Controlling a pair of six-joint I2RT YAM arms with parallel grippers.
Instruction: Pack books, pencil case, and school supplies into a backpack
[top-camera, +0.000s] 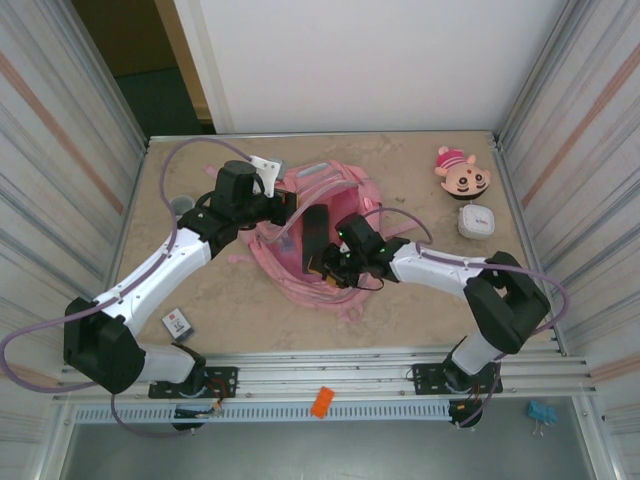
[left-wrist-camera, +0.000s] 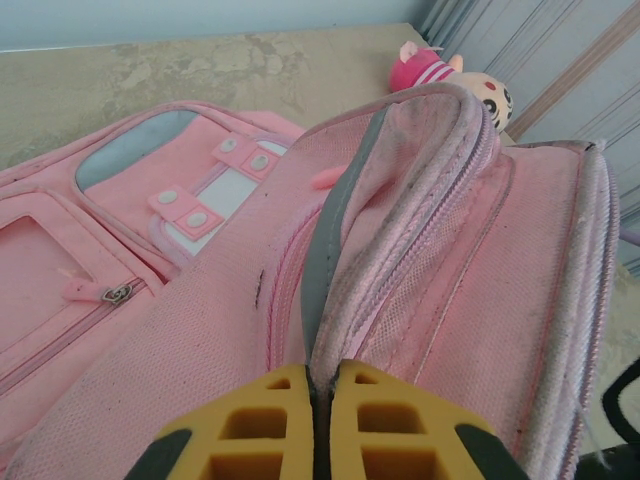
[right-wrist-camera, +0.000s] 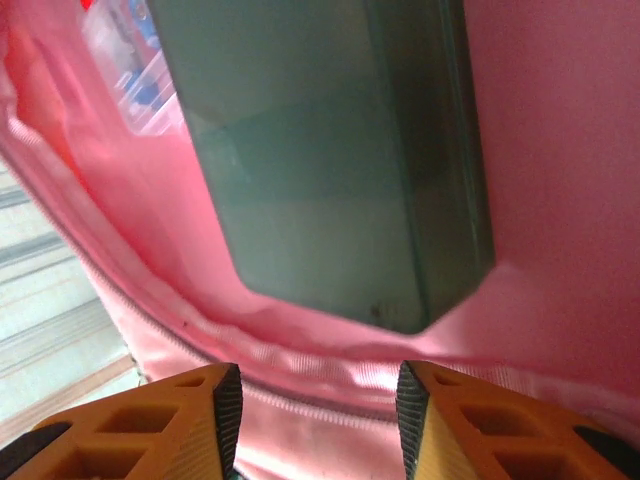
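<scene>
Beige mottled table (top-camera: 420, 290), ribbed metal walls at 3 and 9 o'clock, white panel at 12, dark doorway at 11. Metal rails along the near edge at 6, with a small orange piece (top-camera: 321, 401) on them.

At the middle, the pink backpack (top-camera: 290, 262), lying on the table with its mouth pulled open. Inside it, a dark case (right-wrist-camera: 320, 170), flat against the pink lining.

Left gripper (left-wrist-camera: 322, 390), reaching in from 9 o'clock: jaws closed tight on the backpack's raised rim, with the grey strip of the zip edge pinched between the yellow fingers (left-wrist-camera: 270, 415).

Right gripper (right-wrist-camera: 318, 400), coming from 4 o'clock: jaws apart, holding nothing, just over the near rim of the mouth and pointing at the case.

Small white pack (top-camera: 177, 322) with a red mark at 8 o'clock, well apart from the backpack. Grey cup (top-camera: 181, 206) at 10. Plush head (top-camera: 462, 173) at 2, white box (top-camera: 477, 221) just below it.
</scene>
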